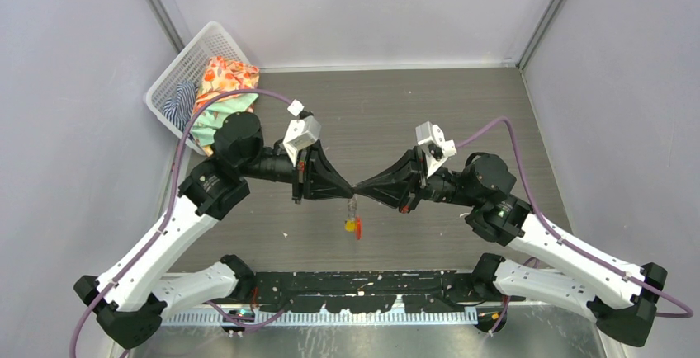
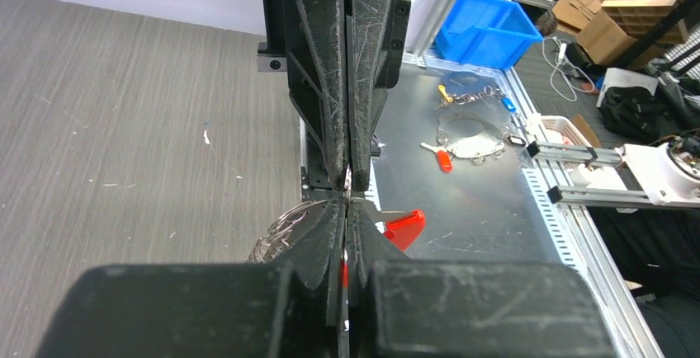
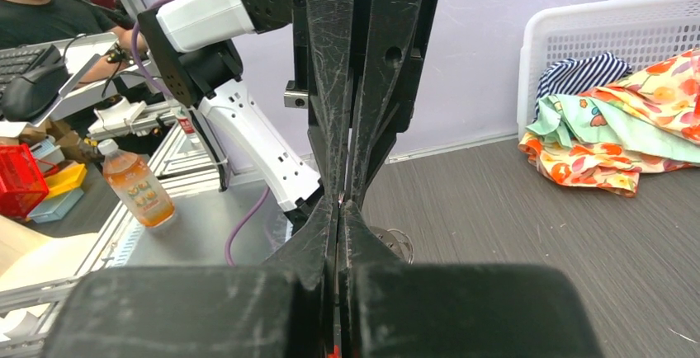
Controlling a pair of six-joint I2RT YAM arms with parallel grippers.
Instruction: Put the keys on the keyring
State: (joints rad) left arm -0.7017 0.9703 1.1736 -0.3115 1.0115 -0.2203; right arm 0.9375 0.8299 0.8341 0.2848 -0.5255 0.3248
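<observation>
Both claws are pressed together, tip to tip. The left claw (image 1: 347,194) seems to pinch the keyring (image 1: 352,208), which hangs straight down at 6 o'clock, with the red tag lowest. I cannot tell what the right claw (image 1: 361,191) pinches.

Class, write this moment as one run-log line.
left gripper shut | right gripper shut | tips meeting mid-air | keyring hanging from them | yellow key dangling
</observation>
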